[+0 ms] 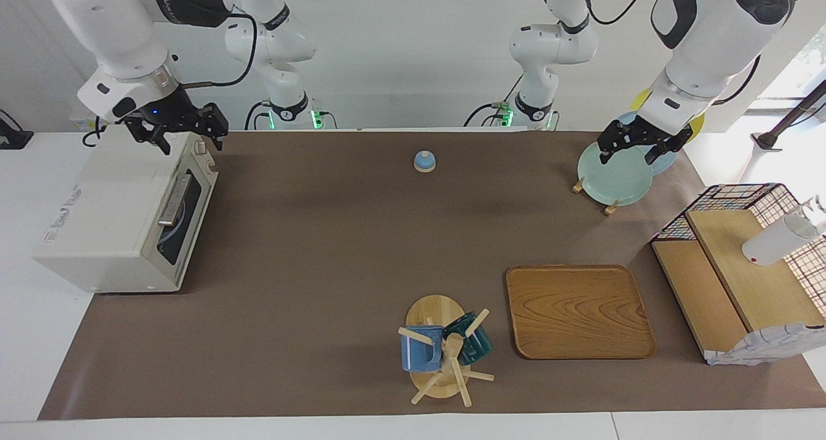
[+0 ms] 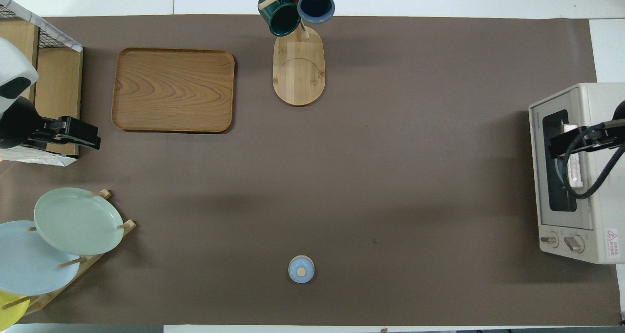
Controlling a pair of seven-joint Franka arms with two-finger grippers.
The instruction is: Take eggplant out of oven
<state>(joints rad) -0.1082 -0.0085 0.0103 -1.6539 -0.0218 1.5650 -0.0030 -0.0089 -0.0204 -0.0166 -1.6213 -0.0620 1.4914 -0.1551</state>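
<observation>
The cream-white oven (image 1: 110, 214) stands at the right arm's end of the table, its dark glass door shut and its bar handle (image 1: 174, 201) facing the table's middle. It also shows in the overhead view (image 2: 600, 98). The eggplant is hidden; I see nothing of it through the glass. My right gripper (image 1: 187, 140) hangs open and empty just above the oven's top edge, near the handle; from overhead it (image 2: 552, 147) covers the door. My left gripper (image 1: 632, 156) is open and empty in the air beside the plate rack.
A plate rack (image 1: 613, 175) with pale green and blue plates and a wire-mesh basket shelf (image 1: 742, 266) stand at the left arm's end. A wooden tray (image 1: 577, 311) and a mug tree (image 1: 445, 350) lie farther out. A small blue bell (image 1: 424, 161) sits near the robots.
</observation>
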